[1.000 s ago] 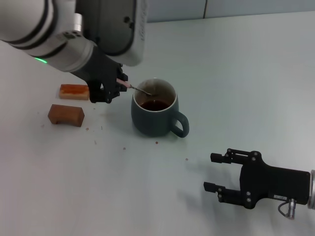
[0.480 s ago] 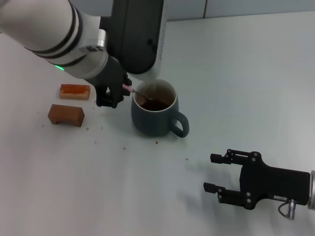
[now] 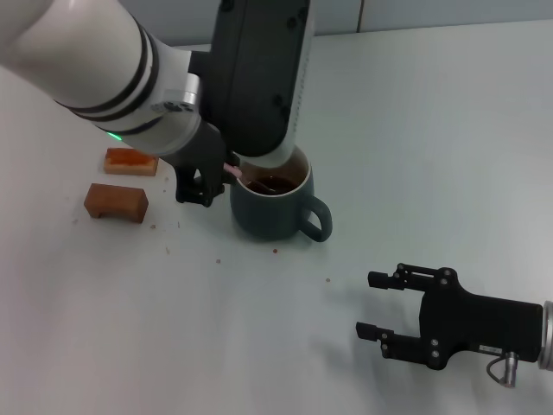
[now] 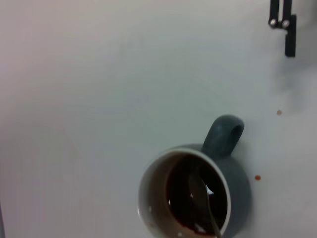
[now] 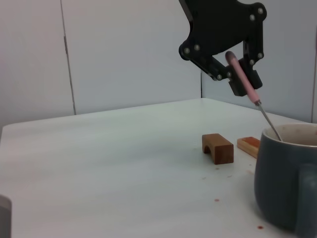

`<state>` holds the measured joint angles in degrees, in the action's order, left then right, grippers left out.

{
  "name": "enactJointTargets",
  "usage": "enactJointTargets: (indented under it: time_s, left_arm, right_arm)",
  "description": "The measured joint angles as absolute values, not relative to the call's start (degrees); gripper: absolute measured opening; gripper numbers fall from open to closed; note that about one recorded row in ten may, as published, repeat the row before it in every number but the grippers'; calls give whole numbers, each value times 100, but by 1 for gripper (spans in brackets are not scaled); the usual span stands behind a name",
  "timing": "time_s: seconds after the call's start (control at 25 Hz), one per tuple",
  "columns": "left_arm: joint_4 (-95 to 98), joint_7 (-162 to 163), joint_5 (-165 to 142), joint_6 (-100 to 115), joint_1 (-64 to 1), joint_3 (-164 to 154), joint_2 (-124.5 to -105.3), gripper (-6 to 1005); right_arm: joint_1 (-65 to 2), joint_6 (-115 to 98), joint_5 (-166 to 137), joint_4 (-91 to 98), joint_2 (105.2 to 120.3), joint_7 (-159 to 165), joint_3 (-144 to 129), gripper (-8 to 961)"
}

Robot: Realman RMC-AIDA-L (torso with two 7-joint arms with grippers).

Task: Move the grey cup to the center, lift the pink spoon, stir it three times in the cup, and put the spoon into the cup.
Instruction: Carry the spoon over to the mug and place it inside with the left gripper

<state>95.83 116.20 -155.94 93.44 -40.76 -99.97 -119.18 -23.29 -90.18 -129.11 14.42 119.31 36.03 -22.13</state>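
Right wrist view shows the left gripper (image 5: pixel 241 74) clamped on the spoon's (image 5: pixel 247 85) pink handle, its metal end slanting down into the cup (image 3: pixel 270 201) of dark liquid mid-table. Two wooden blocks (image 3: pixel 116 201) lie beside it. The right gripper (image 3: pixel 380 304) rests apart, fingers spread.

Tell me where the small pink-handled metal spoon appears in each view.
Head view: the small pink-handled metal spoon shows as a pink tip at the mug rim, beside the left claw.
Left wrist view: its metal bowl lies in the dark liquid.
Right wrist view: held slanted above the mug.
Shared landmark: the rounded blue-grey ceramic mug.
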Motion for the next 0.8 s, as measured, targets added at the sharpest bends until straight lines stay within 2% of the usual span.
enactJointTargets:
  time_s: [0.8]
  left_arm:
    - [9109, 11662, -15734, 9054, -4340, -9881, -11918, 175]
  right_arm:
    - [-2338, -9008, -12911, 1380, 11927, 3596, -2215, 674]
